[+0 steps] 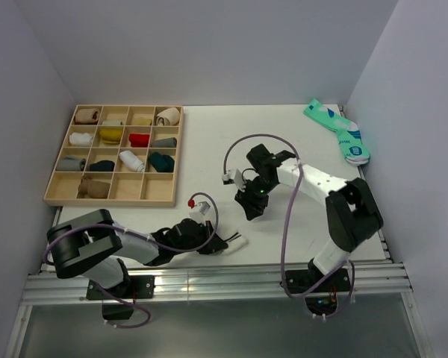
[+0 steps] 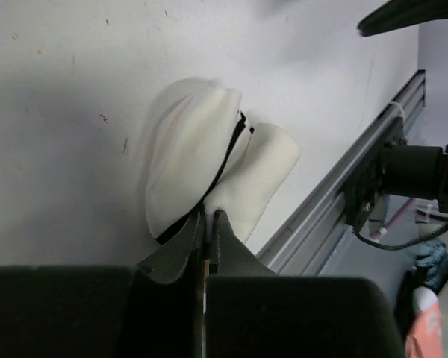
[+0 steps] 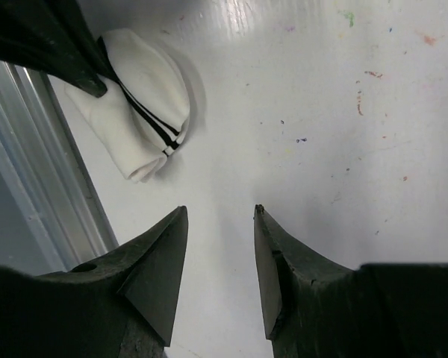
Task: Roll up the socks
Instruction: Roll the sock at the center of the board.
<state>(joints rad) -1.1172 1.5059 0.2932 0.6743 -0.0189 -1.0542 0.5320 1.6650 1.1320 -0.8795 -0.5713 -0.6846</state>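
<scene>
The white sock (image 2: 201, 149) with dark stripes lies on the table (image 1: 209, 134) at its near edge, just beside the metal rail (image 1: 209, 280) that runs along the front. It is folded over on itself into a loose, puffy bundle, and the stripes run across its middle.

The left gripper (image 2: 207, 218) lies low on the table at the near end of the sock. Its fingers are pressed together with no gap, and their tips meet on the sock's striped edge. They seem to pinch the cloth there, though how much cloth sits between the tips is hard to tell from the wrist view.

The right gripper (image 3: 220, 212) hangs above bare table, a little farther back and to the right of the sock. Its fingers stand well apart and hold nothing. In the right wrist view the sock lies beyond the tips to the left, with one dark finger of the left gripper across its near end.

The teal socks (image 1: 340, 133) lie flat at the far right corner of the table, well apart from both arms. On the far left sits a wooden tray (image 1: 108, 201) of small compartments, many of which hold rolled socks (image 1: 139, 139) in tan, yellow, red, white and dark teal.
</scene>
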